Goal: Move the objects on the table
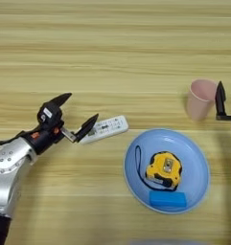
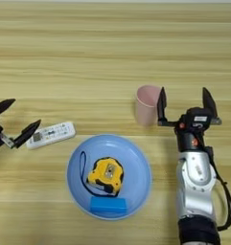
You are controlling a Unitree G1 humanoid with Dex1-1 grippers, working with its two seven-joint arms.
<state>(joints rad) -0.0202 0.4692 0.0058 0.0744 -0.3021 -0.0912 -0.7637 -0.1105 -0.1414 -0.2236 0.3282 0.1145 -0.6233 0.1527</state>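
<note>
the blue plate [image 1: 196,148] sits on the table [image 1: 112,57] holding the yellow tape measure [image 1: 164,170] and the blue block [image 1: 167,199] (block on the near side). left of the plate lies the white remote [image 1: 106,128]; the left gripper [image 1: 79,115], fingers spread, has one fingertip above its end. beyond the plate's far right stands the pink cup [image 2: 147,105], the right gripper [image 2: 183,102] just beside it, fingers spread.

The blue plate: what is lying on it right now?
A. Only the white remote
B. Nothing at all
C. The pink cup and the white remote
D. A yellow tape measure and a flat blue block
D: the yellow tape measure and the flat blue block both lie on the blue plate, while the pink cup and white remote rest on the table outside it.
</note>
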